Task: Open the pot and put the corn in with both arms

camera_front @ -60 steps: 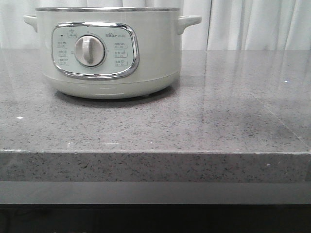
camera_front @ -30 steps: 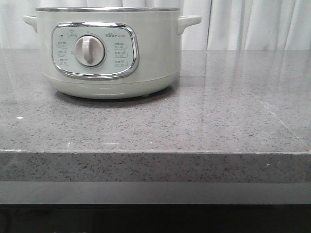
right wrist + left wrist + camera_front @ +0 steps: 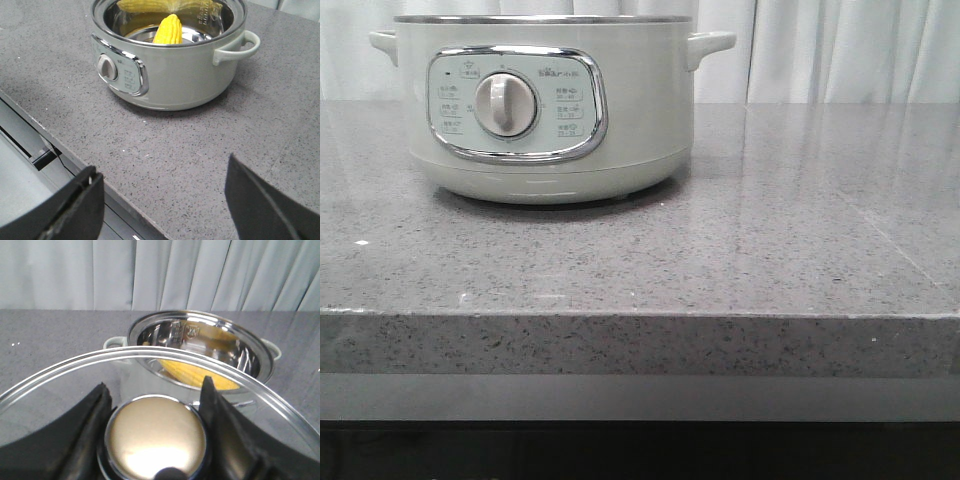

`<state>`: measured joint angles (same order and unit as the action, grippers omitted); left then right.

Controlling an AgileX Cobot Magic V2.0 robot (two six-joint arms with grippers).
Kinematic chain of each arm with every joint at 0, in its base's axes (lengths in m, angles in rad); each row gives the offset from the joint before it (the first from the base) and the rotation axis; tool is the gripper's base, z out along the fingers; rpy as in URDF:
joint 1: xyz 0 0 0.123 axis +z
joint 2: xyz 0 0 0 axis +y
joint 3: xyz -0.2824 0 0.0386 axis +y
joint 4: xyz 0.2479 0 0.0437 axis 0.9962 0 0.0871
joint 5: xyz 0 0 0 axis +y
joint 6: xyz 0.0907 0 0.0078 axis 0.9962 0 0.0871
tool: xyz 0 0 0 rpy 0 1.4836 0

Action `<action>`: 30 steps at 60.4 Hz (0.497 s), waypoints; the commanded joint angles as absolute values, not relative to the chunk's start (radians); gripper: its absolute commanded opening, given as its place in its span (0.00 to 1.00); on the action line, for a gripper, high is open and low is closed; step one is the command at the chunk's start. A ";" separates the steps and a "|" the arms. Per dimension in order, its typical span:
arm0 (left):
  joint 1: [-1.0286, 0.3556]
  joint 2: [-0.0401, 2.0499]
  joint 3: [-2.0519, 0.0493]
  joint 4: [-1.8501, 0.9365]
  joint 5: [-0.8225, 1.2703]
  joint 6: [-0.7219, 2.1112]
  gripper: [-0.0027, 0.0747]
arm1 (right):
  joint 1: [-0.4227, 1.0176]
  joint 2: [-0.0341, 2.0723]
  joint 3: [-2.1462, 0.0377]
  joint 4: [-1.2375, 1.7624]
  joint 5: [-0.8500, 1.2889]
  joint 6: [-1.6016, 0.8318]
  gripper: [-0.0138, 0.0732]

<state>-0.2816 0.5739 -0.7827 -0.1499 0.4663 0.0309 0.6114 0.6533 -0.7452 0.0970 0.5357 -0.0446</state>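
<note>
— What is shown of the pot point(image 3: 545, 105), and where is it placed?

— In the front view it is seen at the upper left of the frame, on a speckled grey stone counter point(image 3: 750, 250). A round, pale-green, glossy body is shown, with a chrome-framed panel point(image 3: 517, 103), a round dial point(image 3: 505, 105) and a chrome rim. Its left handle is fully inside the frame.

— And the corn point(image 3: 168, 30)?

— A bright yellow cob with rows of kernels is seen inside the open pot, leaning against the mirrored steel wall; its lower end is hidden by the rim.

— How are the grippers set?

— The left gripper point(image 3: 155, 400) is pinched on the brass-coloured knob point(image 3: 156, 437) of a glass lid point(image 3: 65, 375). The right gripper point(image 3: 165, 200) is spread wide, nothing between its black fingers point(image 3: 260, 205), which are cut off at the frame's bottom.
</note>
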 commanded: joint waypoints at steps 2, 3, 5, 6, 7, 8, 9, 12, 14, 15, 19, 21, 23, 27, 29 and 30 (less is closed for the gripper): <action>-0.283 0.606 -0.851 -0.179 0.284 0.023 0.32 | 0.611 0.652 -0.769 0.102 0.471 -0.049 0.77; -0.283 0.616 -0.860 -0.179 0.284 0.023 0.32 | 0.611 0.652 -0.769 0.102 0.471 -0.049 0.77; -0.283 0.635 -0.875 -0.179 0.284 0.023 0.32 | 0.611 0.652 -0.769 0.102 0.471 -0.049 0.77; -0.283 0.646 -0.881 -0.179 0.284 0.023 0.32 | 0.611 0.652 -0.769 0.102 0.471 -0.049 0.77; -0.283 0.654 -0.891 -0.181 0.284 0.023 0.32 | 0.611 0.652 -0.769 0.102 0.471 -0.049 0.77; -0.283 0.662 -0.897 -0.181 0.284 0.023 0.32 | 0.611 0.652 -0.769 0.102 0.471 -0.049 0.77; -0.285 0.673 -0.904 -0.181 0.284 0.023 0.32 | 0.611 0.652 -0.769 0.102 0.471 -0.049 0.77; -0.290 0.703 -0.928 -0.181 0.286 0.023 0.32 | 0.611 0.652 -0.769 0.102 0.471 -0.049 0.77; -0.300 0.724 -0.944 -0.181 0.286 0.023 0.32 | 0.611 0.652 -0.769 0.102 0.471 -0.049 0.77; -0.305 0.737 -0.953 -0.184 0.286 0.023 0.32 | 0.611 0.652 -0.769 0.102 0.471 -0.049 0.77; -0.334 0.777 -0.980 -0.188 0.282 0.023 0.32 | 0.611 0.652 -0.769 0.102 0.471 -0.049 0.77; -0.352 0.801 -0.994 -0.188 0.282 0.023 0.32 | 0.611 0.652 -0.769 0.102 0.471 -0.049 0.77; -0.372 0.825 -1.009 -0.188 0.282 0.023 0.32 | 0.611 0.652 -0.769 0.102 0.471 -0.049 0.77; -0.408 0.867 -1.033 -0.188 0.269 0.023 0.32 | 0.611 0.652 -0.769 0.102 0.471 -0.049 0.77; -0.423 0.889 -1.043 -0.188 0.256 0.023 0.32 | 0.611 0.652 -0.769 0.102 0.471 -0.049 0.77; -0.434 0.905 -1.050 -0.188 0.250 0.023 0.32 | 0.611 0.652 -0.769 0.102 0.471 -0.049 0.77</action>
<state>-0.3891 0.8644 -0.9767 -0.1657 0.4263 0.0309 0.6114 0.6533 -0.7452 0.0970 0.5370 -0.0446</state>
